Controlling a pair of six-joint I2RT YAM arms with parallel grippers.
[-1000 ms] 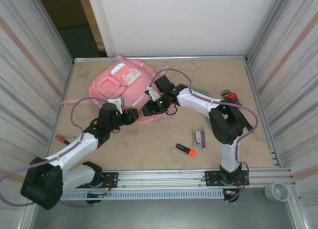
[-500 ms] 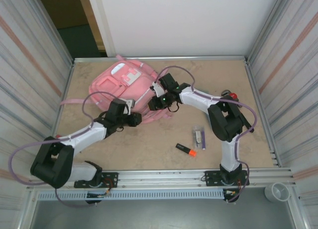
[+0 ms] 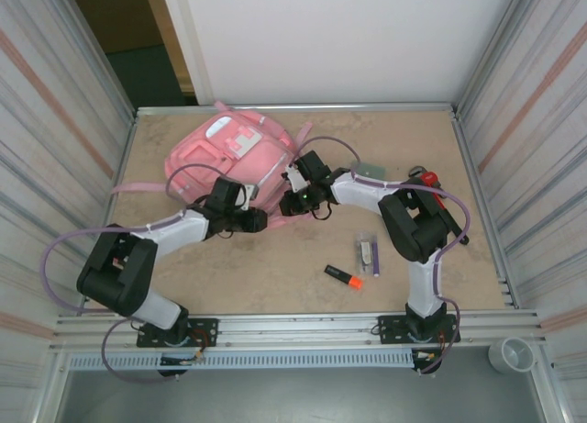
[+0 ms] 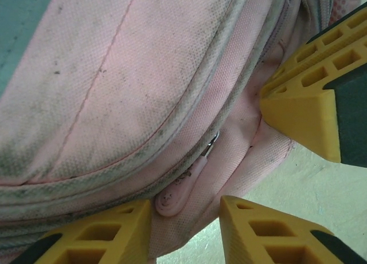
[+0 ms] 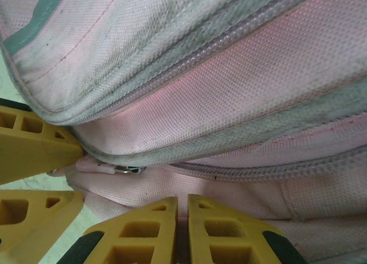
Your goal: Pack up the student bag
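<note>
Left hand [image 4: 186,207] narrowly open, straddling zip pull [image 4: 179,190] at 5 o'clock on bag [image 3: 229,152] — close squarely on it. Right hand [image 5: 182,205] nearly closed, pinching bag fabric — hold it taut.

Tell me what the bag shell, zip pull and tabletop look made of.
The student bag: woven synthetic fabric, matte, going by the fine grid weave; grey scuffs. Zip pull: soft pink rubber or plastic tab, likely, on a small metal clip. Tabletop: beige mottled board, matte; wood or laminate, cannot tell.
</note>
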